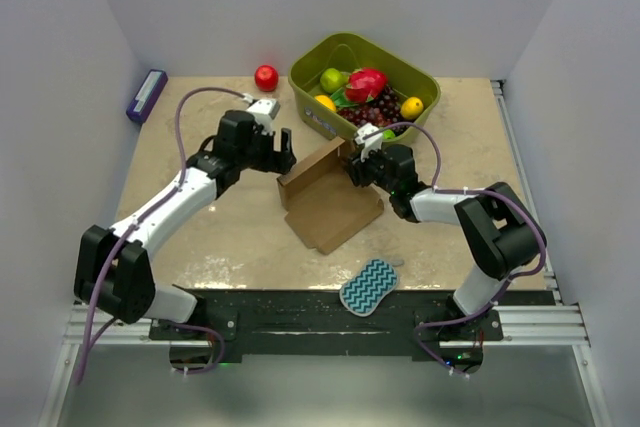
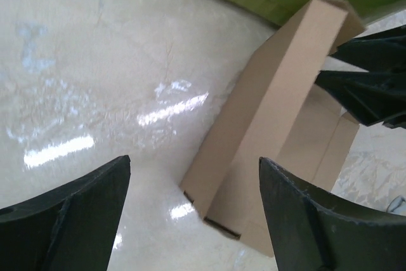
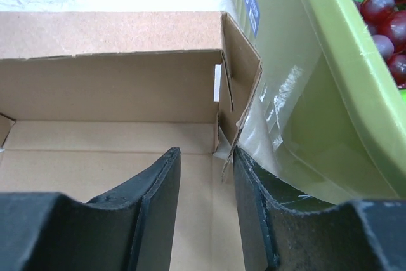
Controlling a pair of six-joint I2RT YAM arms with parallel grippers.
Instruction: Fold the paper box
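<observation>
Green basket (image 1: pixel 300 77) crowds you at upper centre, just behind the paper box (image 1: pixel 330 209). Your right gripper (image 1: pixel 352 169), narrowly parted, straddles its corner flap. Your left gripper (image 1: pixel 285 150) gapes wide just left of it.

The top external camera sits high above and behind the arm bases, looking down and forward over the whole table (image 1: pixel 200 237) — a wide, distant view. The left wrist camera looks out past the left gripper (image 2: pixel 194 160), low and close, facing the paper box (image 2: pixel 266 112) from outside. The right wrist camera looks past the right gripper (image 3: pixel 206 152) into the box's inside — very near. All three share the box and the green basket (image 3: pixel 304 93).
</observation>
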